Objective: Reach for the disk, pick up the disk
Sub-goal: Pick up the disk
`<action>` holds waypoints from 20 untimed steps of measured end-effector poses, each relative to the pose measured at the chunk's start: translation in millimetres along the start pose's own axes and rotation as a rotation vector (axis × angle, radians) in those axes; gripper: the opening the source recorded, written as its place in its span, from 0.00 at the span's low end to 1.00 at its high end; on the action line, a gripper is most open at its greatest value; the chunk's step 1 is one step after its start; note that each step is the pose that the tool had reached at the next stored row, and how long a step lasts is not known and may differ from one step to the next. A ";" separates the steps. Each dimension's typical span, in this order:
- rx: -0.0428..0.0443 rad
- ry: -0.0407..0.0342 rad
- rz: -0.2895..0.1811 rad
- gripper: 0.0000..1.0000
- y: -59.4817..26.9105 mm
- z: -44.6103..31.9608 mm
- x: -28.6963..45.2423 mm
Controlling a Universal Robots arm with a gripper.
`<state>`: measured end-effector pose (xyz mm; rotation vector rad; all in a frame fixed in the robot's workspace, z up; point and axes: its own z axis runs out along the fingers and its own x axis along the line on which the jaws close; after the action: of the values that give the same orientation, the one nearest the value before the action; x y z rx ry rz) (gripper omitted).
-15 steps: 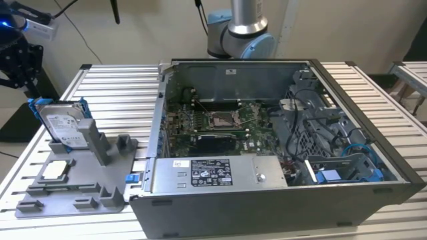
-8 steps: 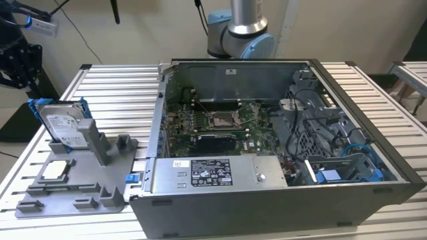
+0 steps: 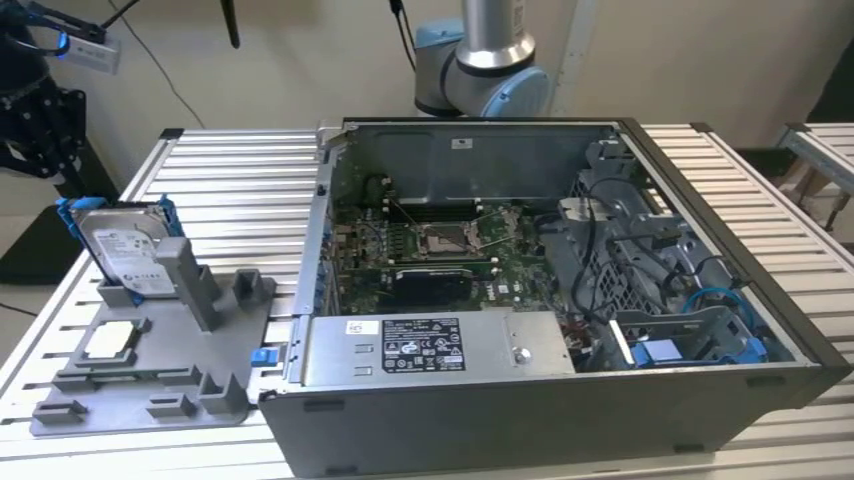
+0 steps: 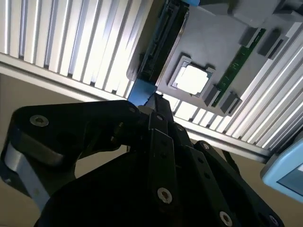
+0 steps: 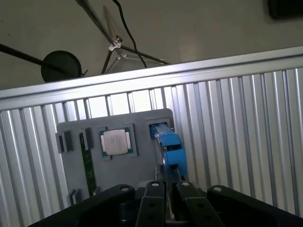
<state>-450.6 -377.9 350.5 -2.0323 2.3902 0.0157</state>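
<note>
The disk [image 3: 127, 248] is a silver hard drive with a white label in a bright blue bracket. It stands upright on edge in a slot of the grey holder plate [image 3: 147, 395], at the exterior view's left. My black gripper [image 3: 34, 150] hangs above and to the left of it, apart from it. In the first wrist view the disk's blue bracket [image 5: 170, 146] runs edge-on just beyond the gripper [image 5: 170, 185]. In the second wrist view a blue corner of the disk [image 4: 142, 92] shows just past the gripper [image 4: 156, 101].
A small white-silver square chip [image 3: 110, 340] lies on the same plate beside the disk, with a green memory stick [image 5: 86, 163] next to it. An open computer case [image 3: 534, 300] with a long silver box [image 3: 427, 345] stands to the right on the ribbed metal table [image 3: 227, 190].
</note>
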 end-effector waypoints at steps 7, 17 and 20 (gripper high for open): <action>-0.0003 0.0007 -0.001 1.00 0.1 4.7 -3.1; -0.0015 0.0023 -0.038 1.00 1.0 19.8 -10.8; -0.0032 0.0026 -0.063 1.00 1.1 24.3 -10.8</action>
<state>-450.0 -366.8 326.3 -2.1087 2.3281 0.0167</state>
